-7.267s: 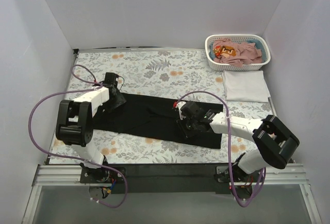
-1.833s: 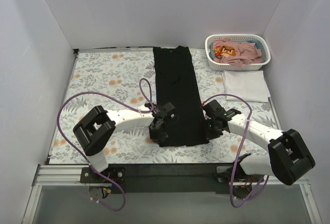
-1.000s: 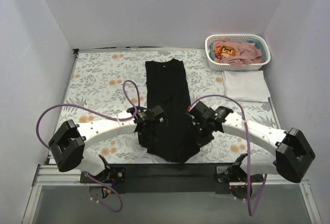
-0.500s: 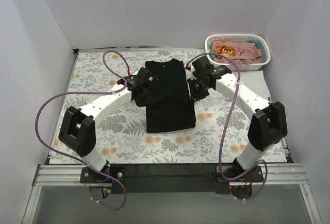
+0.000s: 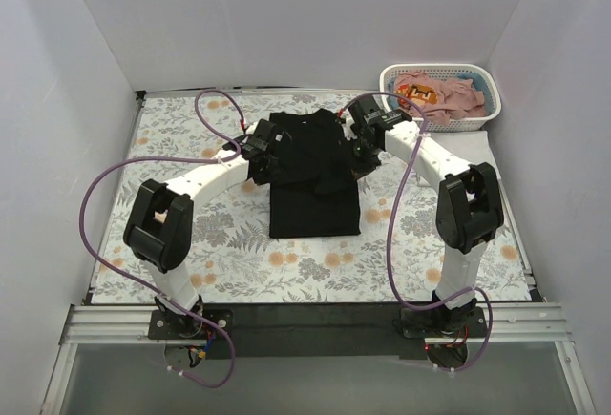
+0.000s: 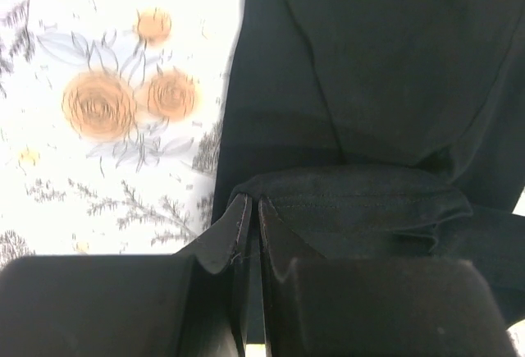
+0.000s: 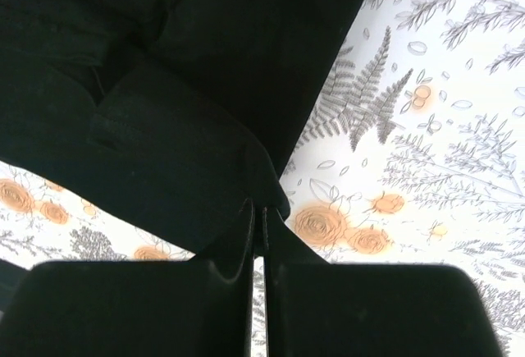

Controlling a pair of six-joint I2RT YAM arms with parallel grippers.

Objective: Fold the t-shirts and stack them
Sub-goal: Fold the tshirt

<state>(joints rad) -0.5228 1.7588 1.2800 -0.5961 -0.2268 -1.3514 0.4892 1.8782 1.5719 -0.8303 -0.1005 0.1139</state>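
Observation:
The large black t-shirt (image 5: 315,200) lies in the middle of the floral cloth, its near part flat and its far part bunched where a layer is folded over. My left gripper (image 5: 268,146) is shut on the shirt's edge at the left of the bunch. In the left wrist view the hem (image 6: 353,197) runs between the closed fingers (image 6: 236,226). My right gripper (image 5: 361,148) is shut on the edge at the right, and black fabric (image 7: 164,86) hangs from its tips (image 7: 257,208). A folded white t-shirt (image 5: 477,153) lies at the right.
A white slotted basket (image 5: 434,125) at the back right corner holds dusty-pink t-shirts (image 5: 449,95). The floral cloth (image 5: 191,119) covers the table. Purple cables loop over both arms. White walls close in the left, back and right sides.
Both grippers have carried the shirt's edge further toward the far side, closer to the neck end. The folded-over layer is now bunched between them.

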